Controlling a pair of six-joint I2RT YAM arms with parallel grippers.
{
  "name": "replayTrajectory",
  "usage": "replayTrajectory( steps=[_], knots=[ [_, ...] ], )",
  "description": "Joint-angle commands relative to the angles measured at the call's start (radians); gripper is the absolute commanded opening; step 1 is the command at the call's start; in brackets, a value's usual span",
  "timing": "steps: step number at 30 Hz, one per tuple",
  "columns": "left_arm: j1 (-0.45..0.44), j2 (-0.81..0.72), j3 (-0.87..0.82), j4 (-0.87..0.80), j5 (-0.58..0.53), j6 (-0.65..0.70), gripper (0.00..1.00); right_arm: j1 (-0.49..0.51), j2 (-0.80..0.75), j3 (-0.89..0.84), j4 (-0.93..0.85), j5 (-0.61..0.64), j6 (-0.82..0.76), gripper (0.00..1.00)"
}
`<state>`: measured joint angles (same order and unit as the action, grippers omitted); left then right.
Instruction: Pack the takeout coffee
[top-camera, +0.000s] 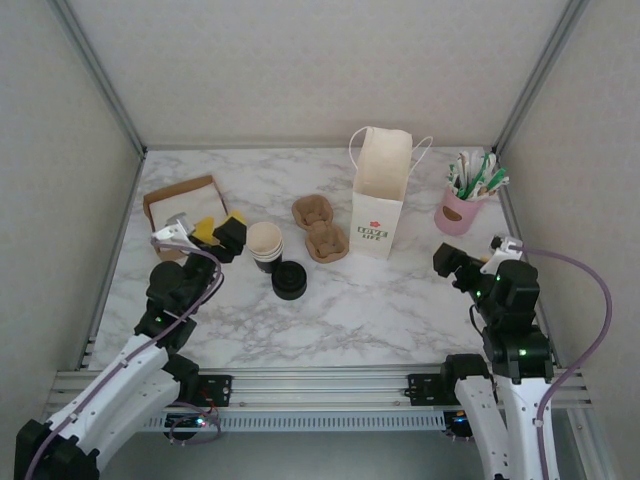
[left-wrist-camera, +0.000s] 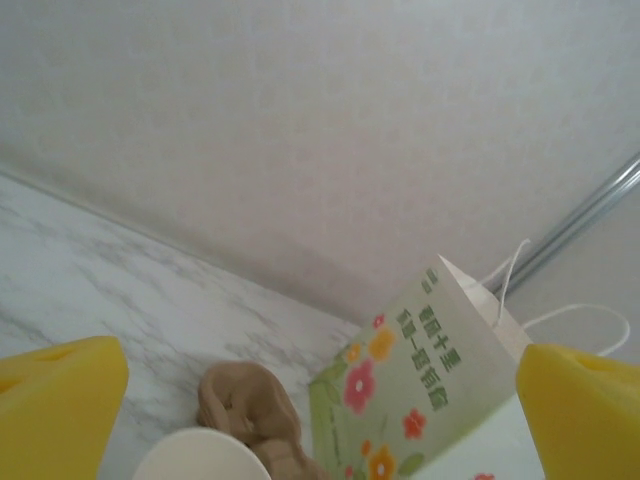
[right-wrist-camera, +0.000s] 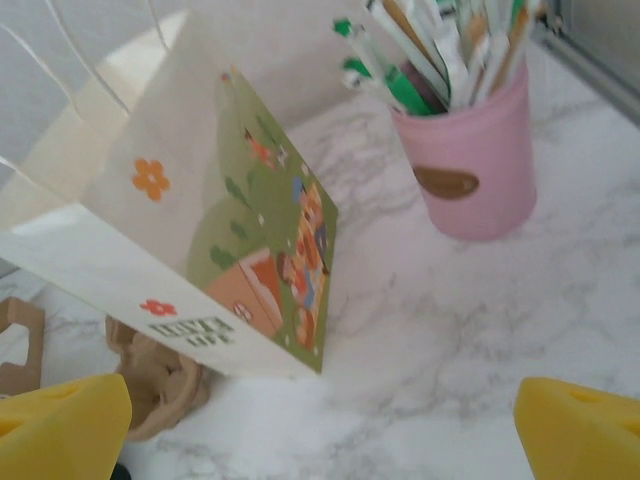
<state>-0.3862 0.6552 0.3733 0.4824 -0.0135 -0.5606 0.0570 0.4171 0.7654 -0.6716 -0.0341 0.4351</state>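
The takeout coffee is out of view: no cup here wears a lid. A stack of black cups, cream-white inside and lidless, stands left of centre, its rim low in the left wrist view. Black lids sit in a pile just in front. The tall paper bag stands open at centre. My left gripper hovers open just left of the cups, nothing between its yellow pads. My right gripper is open at the right, facing the bag.
A brown pulp cup carrier lies between cups and bag. A pink cup of stirrers stands at the back right. A cardboard box of napkins sits at the back left. Walls enclose the marble table.
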Motion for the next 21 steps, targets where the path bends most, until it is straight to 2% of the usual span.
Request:
replayTrajectory(
  steps=[1,4,6,10,14,18,21],
  knots=[
    [-0.011,-0.023,0.077,-0.115,0.021,-0.029,0.99,0.006,-0.033,0.021,-0.106,-0.017,0.077,0.99],
    [-0.011,-0.017,0.153,-0.258,0.019,0.009,0.99,0.006,-0.033,0.044,-0.123,-0.03,0.099,0.99],
    [-0.011,-0.005,0.196,-0.34,0.058,0.058,0.99,0.006,-0.022,0.054,-0.132,-0.032,0.123,0.99],
    [-0.011,-0.026,0.197,-0.365,0.087,0.1,0.99,0.006,0.023,0.076,-0.157,-0.017,0.169,0.99],
    [-0.009,-0.051,0.199,-0.384,0.049,0.087,0.99,0.006,0.061,0.081,-0.159,-0.025,0.209,0.99],
    [-0.008,-0.058,0.204,-0.403,-0.004,0.019,0.99,0.006,0.096,0.077,-0.122,-0.093,0.212,0.99],
    [-0.005,-0.051,0.207,-0.415,-0.035,-0.048,1.0,0.005,0.116,0.074,-0.112,-0.093,0.218,0.99]
  ],
)
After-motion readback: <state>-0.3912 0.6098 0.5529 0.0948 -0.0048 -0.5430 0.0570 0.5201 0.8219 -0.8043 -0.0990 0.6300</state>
